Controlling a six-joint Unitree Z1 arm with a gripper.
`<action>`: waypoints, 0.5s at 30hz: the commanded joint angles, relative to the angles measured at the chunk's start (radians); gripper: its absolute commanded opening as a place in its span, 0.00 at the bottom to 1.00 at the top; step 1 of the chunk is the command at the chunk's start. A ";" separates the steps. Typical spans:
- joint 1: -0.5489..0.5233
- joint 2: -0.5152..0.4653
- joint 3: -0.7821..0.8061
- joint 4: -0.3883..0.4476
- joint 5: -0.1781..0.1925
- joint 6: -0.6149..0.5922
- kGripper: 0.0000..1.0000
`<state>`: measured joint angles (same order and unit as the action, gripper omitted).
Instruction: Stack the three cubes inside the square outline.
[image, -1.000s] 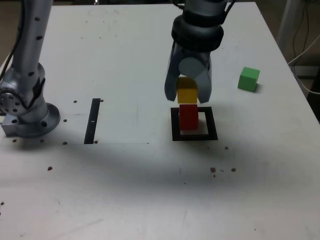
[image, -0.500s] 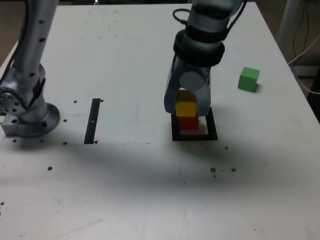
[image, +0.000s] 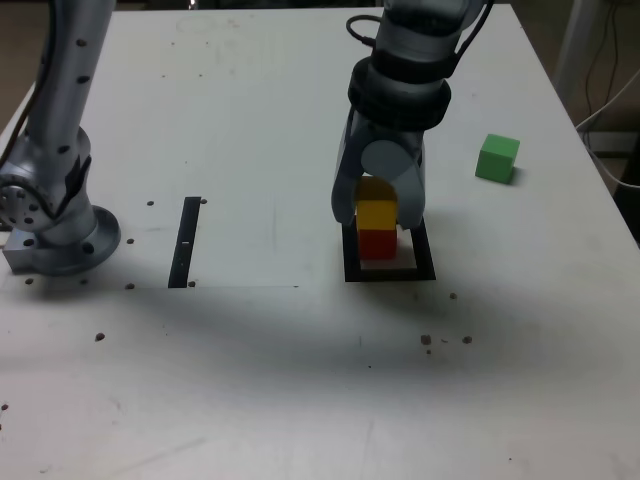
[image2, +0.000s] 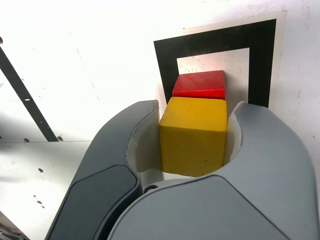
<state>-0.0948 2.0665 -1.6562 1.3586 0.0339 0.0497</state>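
Lowered since a second ago, the gripper (image: 376, 223) clasps the yellow cube (image: 377, 214) over the red one (image: 377, 246) within the square outline (image: 424, 250), centre frame, apparently nearing release; the green cube (image: 497, 158) waits at upper right, last to be stacked

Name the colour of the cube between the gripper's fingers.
The cube is yellow, a deep mustard shade, seen best in the wrist view.
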 joint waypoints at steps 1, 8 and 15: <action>0.001 -0.003 0.002 0.001 0.002 0.004 0.65; 0.009 0.002 0.002 0.004 0.018 0.007 0.87; 0.012 0.001 0.009 0.017 0.032 0.007 0.99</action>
<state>-0.0850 2.0667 -1.6516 1.3710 0.0640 0.0549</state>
